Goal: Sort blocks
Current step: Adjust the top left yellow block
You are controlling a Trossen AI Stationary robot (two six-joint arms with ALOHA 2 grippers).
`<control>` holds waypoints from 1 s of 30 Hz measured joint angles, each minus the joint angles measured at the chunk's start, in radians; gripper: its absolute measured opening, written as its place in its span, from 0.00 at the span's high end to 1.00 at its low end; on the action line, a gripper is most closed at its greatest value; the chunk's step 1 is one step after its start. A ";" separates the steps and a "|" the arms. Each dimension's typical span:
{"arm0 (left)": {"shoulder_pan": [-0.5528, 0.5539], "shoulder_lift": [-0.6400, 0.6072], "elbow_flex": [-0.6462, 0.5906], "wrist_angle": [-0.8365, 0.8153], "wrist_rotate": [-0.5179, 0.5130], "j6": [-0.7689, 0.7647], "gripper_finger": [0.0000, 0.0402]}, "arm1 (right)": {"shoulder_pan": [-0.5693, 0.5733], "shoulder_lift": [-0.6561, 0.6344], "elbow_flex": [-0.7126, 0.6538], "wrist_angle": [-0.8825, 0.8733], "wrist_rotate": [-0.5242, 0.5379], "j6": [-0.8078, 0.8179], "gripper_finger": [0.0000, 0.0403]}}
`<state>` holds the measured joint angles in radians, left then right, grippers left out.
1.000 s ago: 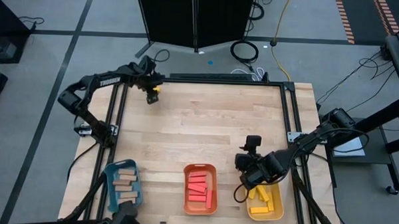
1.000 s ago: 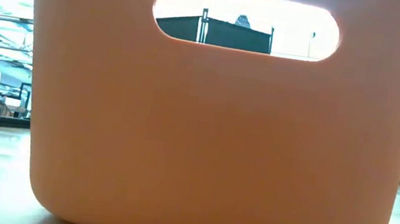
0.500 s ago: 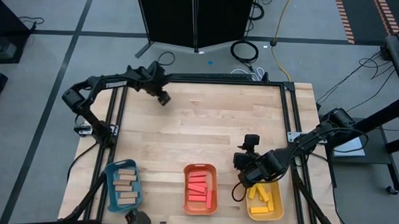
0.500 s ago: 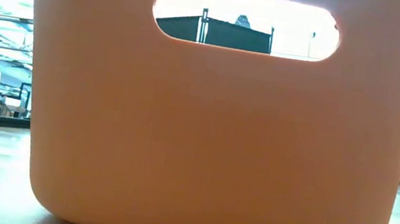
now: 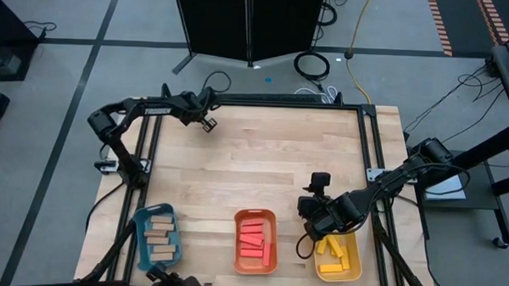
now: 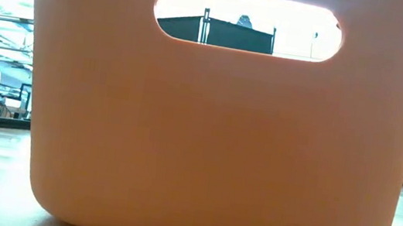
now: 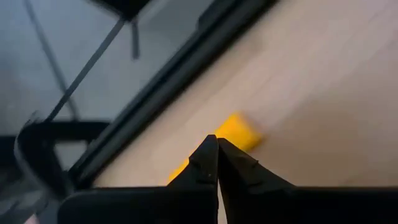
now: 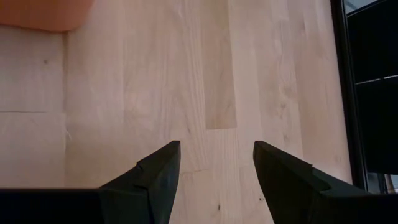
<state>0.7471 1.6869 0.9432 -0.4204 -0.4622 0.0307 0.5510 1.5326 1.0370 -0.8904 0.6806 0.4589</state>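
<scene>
Yellow block (image 7: 231, 135) lying beyond the closed, empty tips of the left gripper (image 7: 216, 163), far corner of the counter (image 5: 271, 160), close beside the dark frame rail (image 7: 186, 68). In the high view, left gripper (image 5: 208, 123) near the counter's far left edge, arm folded back on itself and reaching along the rail. The block itself too small to make out from above.

Other blocks sorted by colour already: tan ones in the blue tray (image 5: 141, 241), red ones in the orange tray (image 5: 272, 245), yellow ones in the yellow tray (image 5: 354, 267), all three along the near edge.

Likely risks, judged from the grip: only a small part of the block between the fingers (image 7: 205, 165), most of it jutting out past the tips, so a slip or twist during a quick swing quite possible. Long carry ahead too, from the far left corner to the yellow tray at the near right, across nearly the whole counter. Drop short, and the block could land in the wrong tray or skid off the edge by the rail. Right arm another hazard, parked just beside the yellow tray and partly over it.

Right gripper (image 8: 211, 168) about half open, nothing between the fingers, pointed down at bare wood with the orange tray (image 8: 43, 14) at one corner of its view. Low view filled by the orange tray (image 6: 213, 146) wall and handle slot.
</scene>
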 joint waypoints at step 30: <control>-0.442 0.003 -0.002 -0.380 0.175 -0.215 1.00 | 0.000 0.000 0.000 0.012 -0.006 -0.006 0.51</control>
<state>0.3051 1.6901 0.9412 -0.8006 -0.2875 -0.1842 0.5507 1.5326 1.0370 -0.8781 0.6750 0.4530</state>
